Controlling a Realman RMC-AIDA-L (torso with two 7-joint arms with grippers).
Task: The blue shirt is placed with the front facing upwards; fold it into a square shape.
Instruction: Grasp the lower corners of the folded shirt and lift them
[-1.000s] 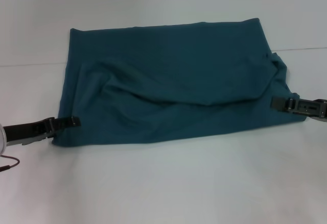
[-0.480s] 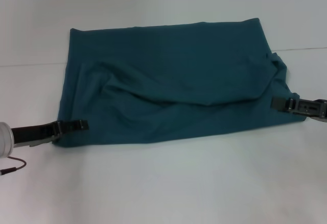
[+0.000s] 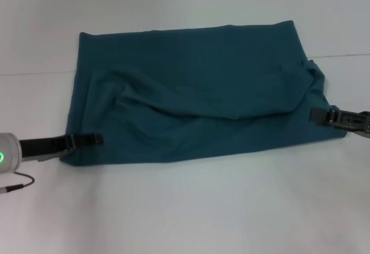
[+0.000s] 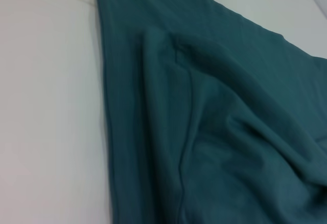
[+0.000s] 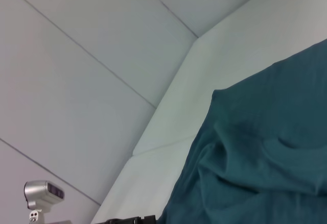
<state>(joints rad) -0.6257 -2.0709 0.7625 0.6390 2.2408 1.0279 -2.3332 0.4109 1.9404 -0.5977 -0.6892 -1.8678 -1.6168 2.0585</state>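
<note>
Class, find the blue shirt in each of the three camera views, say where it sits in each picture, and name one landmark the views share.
Head view: the blue shirt lies across the middle, between both grippers.
Left wrist view: it fills the centre and right side.
Right wrist view: it covers the lower right corner.
Shared landmark: the white table bordering the shirt's edge.

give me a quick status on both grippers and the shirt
Left gripper at blue shirt near-left corner. Right gripper at its right edge. Shirt rumpled. Nothing in the way.
</note>
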